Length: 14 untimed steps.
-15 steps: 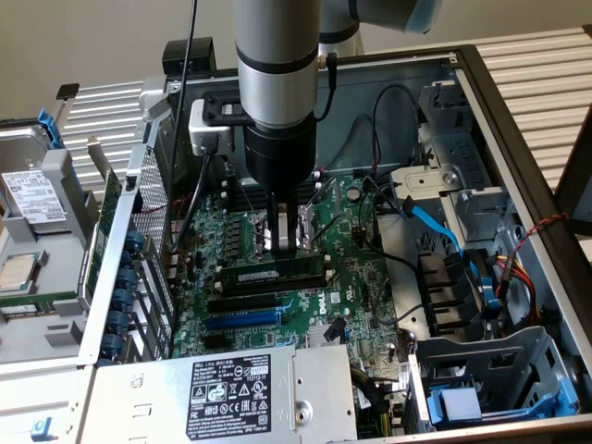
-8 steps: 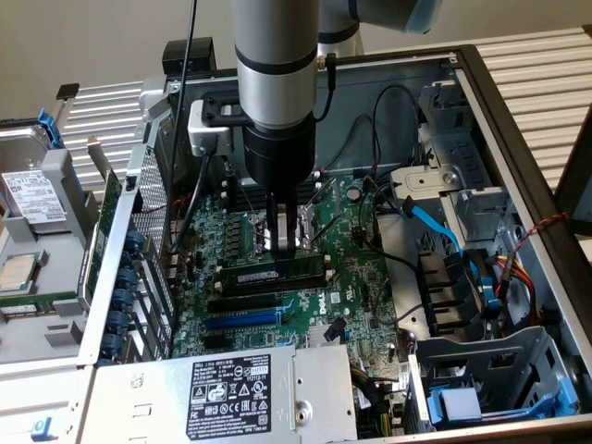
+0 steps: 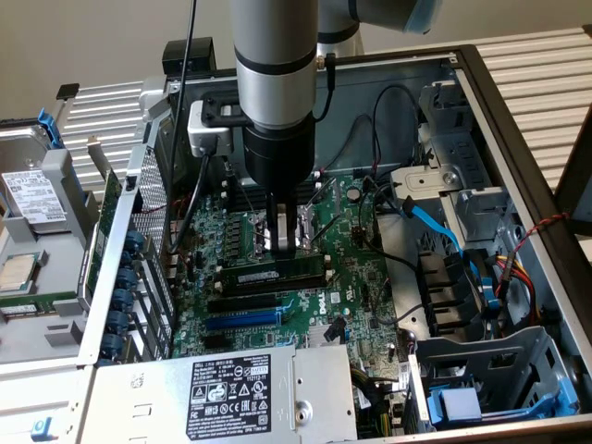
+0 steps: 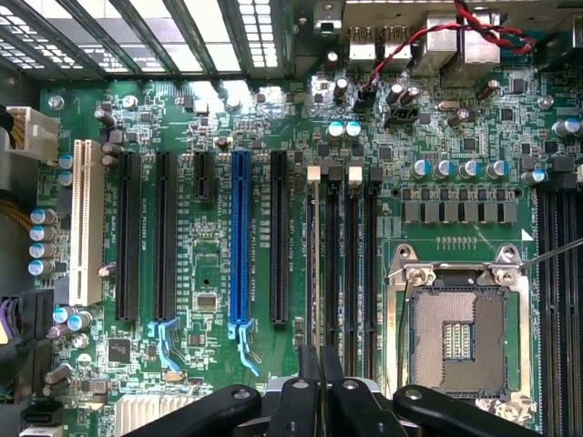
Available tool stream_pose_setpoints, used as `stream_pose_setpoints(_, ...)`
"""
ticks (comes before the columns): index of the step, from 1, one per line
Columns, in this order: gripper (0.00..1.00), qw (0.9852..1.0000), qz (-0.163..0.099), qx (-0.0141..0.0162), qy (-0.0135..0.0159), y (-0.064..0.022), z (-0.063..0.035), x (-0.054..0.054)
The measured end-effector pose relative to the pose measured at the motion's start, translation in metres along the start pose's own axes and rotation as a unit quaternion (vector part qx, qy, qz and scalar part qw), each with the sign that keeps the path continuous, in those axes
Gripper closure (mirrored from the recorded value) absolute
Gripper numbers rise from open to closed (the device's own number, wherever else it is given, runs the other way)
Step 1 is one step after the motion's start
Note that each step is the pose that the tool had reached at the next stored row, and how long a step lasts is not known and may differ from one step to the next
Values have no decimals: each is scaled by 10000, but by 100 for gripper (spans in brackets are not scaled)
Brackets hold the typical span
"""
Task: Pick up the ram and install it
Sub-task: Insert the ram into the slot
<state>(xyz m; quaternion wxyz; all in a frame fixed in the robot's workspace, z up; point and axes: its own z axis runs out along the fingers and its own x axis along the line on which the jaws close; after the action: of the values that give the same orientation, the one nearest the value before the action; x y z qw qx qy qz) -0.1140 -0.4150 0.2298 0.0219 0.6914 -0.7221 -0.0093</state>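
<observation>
The fingers (image 3: 281,233) were seen drawn almost together, pressed down over the top edge of the ram (image 3: 274,275) with that edge held between them; in the wrist view the fingers (image 4: 319,378) were lined up over the first of the memory slots (image 4: 351,264). The ram was found already standing on edge in a slot on the motherboard (image 3: 314,305), just beside the empty processor socket (image 4: 457,339). The pick-up was judged done and the stick placed; whether it was fully pushed home and the end clips latched could not be told. The ram was seen as a long, narrow dark strip with a pale label, lying parallel to the black slots and the blue slot (image 3: 242,319) inside the open computer case (image 3: 518,120).
</observation>
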Motion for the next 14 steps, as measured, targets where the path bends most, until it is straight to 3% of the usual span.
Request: stream_pose_setpoints(14,87,10000,0,13,-1,13,2,6)
